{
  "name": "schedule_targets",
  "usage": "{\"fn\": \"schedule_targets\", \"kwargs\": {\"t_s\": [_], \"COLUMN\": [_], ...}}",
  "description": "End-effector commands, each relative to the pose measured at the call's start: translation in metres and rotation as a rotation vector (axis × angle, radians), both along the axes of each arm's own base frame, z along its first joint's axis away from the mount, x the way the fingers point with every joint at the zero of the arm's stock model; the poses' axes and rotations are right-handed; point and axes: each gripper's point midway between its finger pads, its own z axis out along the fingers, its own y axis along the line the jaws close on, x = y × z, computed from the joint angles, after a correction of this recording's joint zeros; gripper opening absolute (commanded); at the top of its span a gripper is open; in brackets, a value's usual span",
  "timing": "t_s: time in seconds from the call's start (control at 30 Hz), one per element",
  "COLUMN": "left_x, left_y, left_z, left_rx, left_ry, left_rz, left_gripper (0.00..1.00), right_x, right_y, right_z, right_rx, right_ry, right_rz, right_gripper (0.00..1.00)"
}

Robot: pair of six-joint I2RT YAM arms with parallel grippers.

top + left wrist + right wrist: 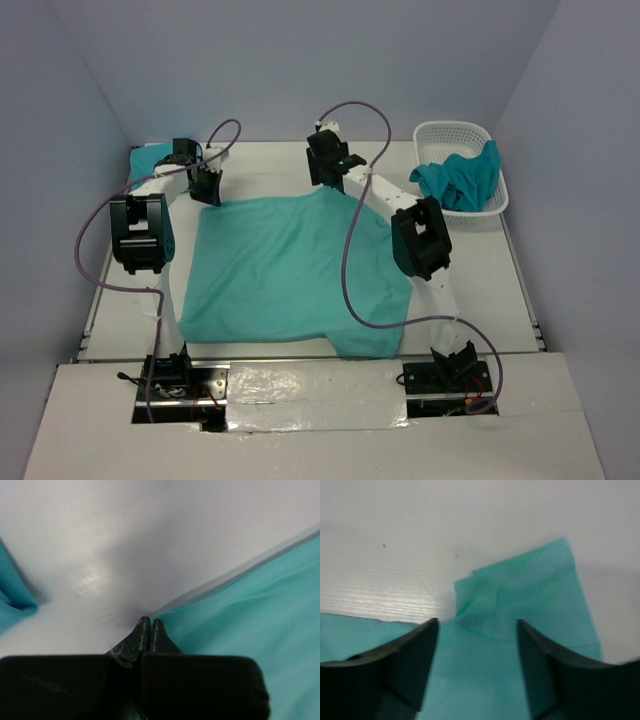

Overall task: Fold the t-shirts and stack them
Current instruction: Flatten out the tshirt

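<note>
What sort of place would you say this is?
Probably a robotics test cell: plain walls enclose a white table, left arm and right arm bolted at its near edge, a t-shirt spread near a white basket.

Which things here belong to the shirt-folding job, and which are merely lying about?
Job: spread teal cloth t-shirt at centre; crumpled teal cloth t-shirt at far right; teal cloth at the far-left corner, probably another shirt; white plastic lattice basket, holding the crumpled t-shirt.
Lying about: nothing.
</note>
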Motion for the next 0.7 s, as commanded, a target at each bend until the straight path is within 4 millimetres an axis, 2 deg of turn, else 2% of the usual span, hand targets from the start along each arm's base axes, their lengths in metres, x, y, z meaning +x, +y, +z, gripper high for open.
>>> {"fn": "schedule_targets", "kwargs": {"t_s": [0.0, 0.03, 0.1, 0.13, 0.17, 0.2, 0.23, 0.27, 0.37, 0.4, 0.43, 0.47, 0.5, 0.53, 0.57, 0.6, 0.63, 0.67], "left_x": [0.024, 0.03, 0.042, 0.045, 0.049, 0.051, 0.051, 0.049, 0.044, 0.044, 0.045, 0.05, 0.054, 0.056, 0.06, 0.059, 0.049, 0.042], "left_y": [0.023, 0.032, 0.043, 0.047, 0.047, 0.047, 0.047, 0.045, 0.043, 0.044, 0.04, 0.04, 0.041, 0.041, 0.042, 0.04, 0.037, 0.029], "left_z": [-0.003, 0.0, 0.008, 0.012, 0.016, 0.02, 0.022, 0.023, 0.023, 0.027, 0.031, 0.046, 0.058, 0.086, 0.107, 0.124, 0.153, 0.163], "left_rx": [0.051, 0.064, 0.066, 0.068, 0.067, 0.067, 0.065, 0.059, 0.041, 0.033, 0.013, 0.004, -0.003, -0.002, 0.018, 0.027, 0.039, 0.054], "left_ry": [-0.003, -0.018, -0.059, -0.073, -0.09, -0.099, -0.103, -0.096, -0.092, -0.094, -0.103, -0.135, -0.167, -0.226, -0.286, -0.324, -0.372, -0.386], "left_rz": [0.106, 0.158, 0.207, 0.226, 0.235, 0.234, 0.233, 0.232, 0.228, 0.225, 0.208, 0.206, 0.199, 0.192, 0.179, 0.159, 0.139, 0.102], "left_gripper": [0.0, 0.0, 0.0, 0.0, 0.0, 0.0, 0.0, 0.0, 0.0, 0.07, 0.36, 0.68, 0.75, 0.78, 0.91, 0.97, 0.97, 0.94], "right_x": [-0.003, 0.001, -0.002, -0.01, -0.015, -0.028, -0.044, -0.063, -0.103, -0.124, -0.134, -0.145, -0.148, -0.152, -0.153, -0.153, -0.154, -0.154], "right_y": [-0.04, -0.041, -0.057, -0.06, -0.064, -0.068, -0.072, -0.078, -0.076, -0.071, -0.069, -0.069, -0.071, -0.071, -0.066, -0.064, -0.063, -0.062], "right_z": [-0.002, 0.028, 0.045, 0.072, 0.083, 0.075, 0.091, 0.065, 0.04, 0.013, -0.001, -0.018, -0.025, -0.036, -0.039, -0.042, -0.046, -0.054], "right_rx": [0.095, 0.16, 0.192, 0.213, 0.211, 0.184, 0.195, 0.172, 0.199, 0.219, 0.226, 0.234, 0.233, 0.227, 0.256, 0.262, 0.267, 0.269], "right_ry": [0.128, 0.067, 0.051, 0.02, 0.006, 0.035, 0.028, 0.097, 0.216, 0.31, 0.36, 0.408, 0.424, 0.447, 0.456, 0.461, 0.472, 0.49], "right_rz": [-0.079, -0.069, -0.082, -0.074, -0.066, -0.05, -0.041, -0.041, 0.021, 0.06, 0.074, 0.073, 0.064, 0.058, 0.069, 0.069, 0.07, 0.066], "right_gripper": [0.8, 0.86, 0.91, 0.93, 0.94, 0.95, 0.95, 0.94, 0.89, 0.87, 0.85, 0.83, 0.83, 0.79, 0.73, 0.69, 0.64, 0.59]}}
